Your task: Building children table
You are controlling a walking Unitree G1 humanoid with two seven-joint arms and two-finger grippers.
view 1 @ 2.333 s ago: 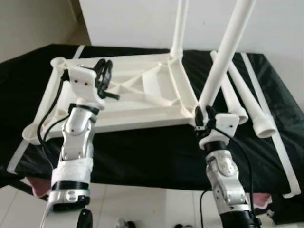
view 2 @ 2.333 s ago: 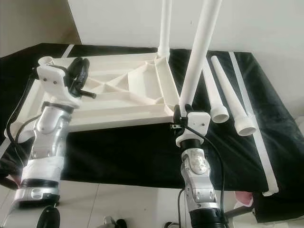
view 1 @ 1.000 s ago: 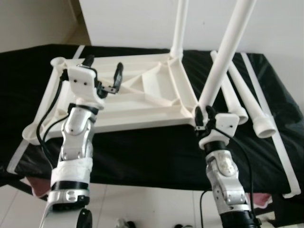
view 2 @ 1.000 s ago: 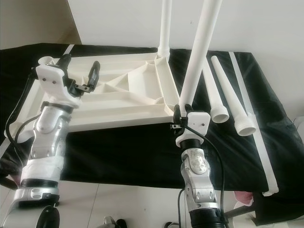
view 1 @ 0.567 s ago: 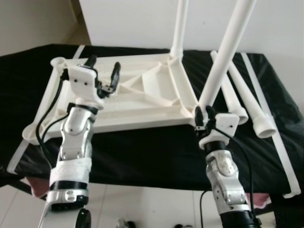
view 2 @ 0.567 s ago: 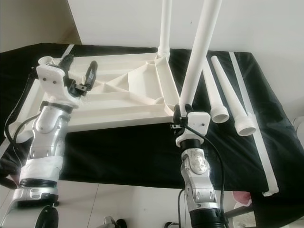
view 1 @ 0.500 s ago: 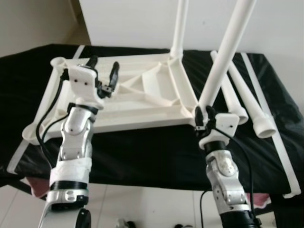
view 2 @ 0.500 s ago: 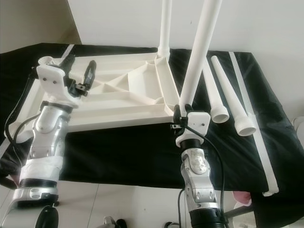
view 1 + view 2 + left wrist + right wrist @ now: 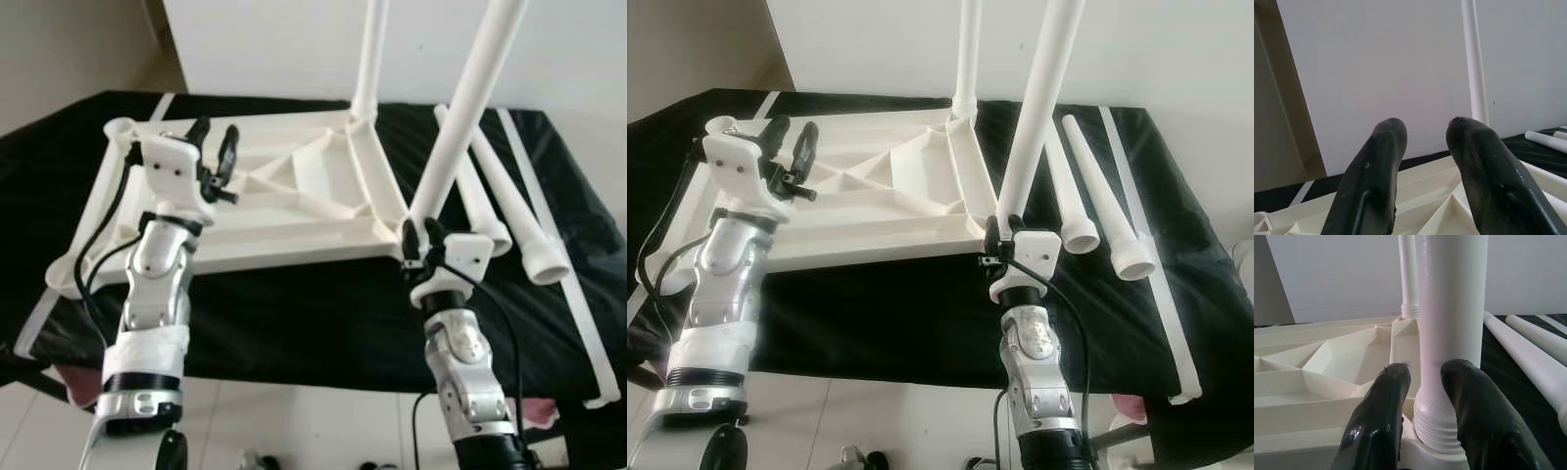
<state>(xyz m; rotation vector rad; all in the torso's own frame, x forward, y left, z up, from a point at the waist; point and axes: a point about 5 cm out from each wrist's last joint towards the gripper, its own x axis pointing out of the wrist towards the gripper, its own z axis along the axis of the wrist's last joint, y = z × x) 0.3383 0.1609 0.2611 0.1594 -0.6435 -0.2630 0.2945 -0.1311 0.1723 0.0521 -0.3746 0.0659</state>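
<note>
Low at the near table leg (image 9: 1032, 116), my right gripper (image 9: 1002, 238) has its two black fingers (image 9: 1476, 426) parted in front of the leg's base just above the threaded collar, where it sits in the near right corner socket of the tabletop (image 9: 892, 211). That leg's long axis rises steeply out of the socket, leaning a little to my right. A far leg (image 9: 967, 54) stands upright in the far right corner. The tabletop lies upside down on the black cloth (image 9: 921, 313), ribbed underside facing up. My left gripper (image 9: 216, 157) hovers above the tabletop's left part, fingers slightly parted and holding nothing. Two loose legs (image 9: 1102, 206) lie flat on the cloth to the right, side by side, their wide threaded ends toward me and their long axes running away from me.
</note>
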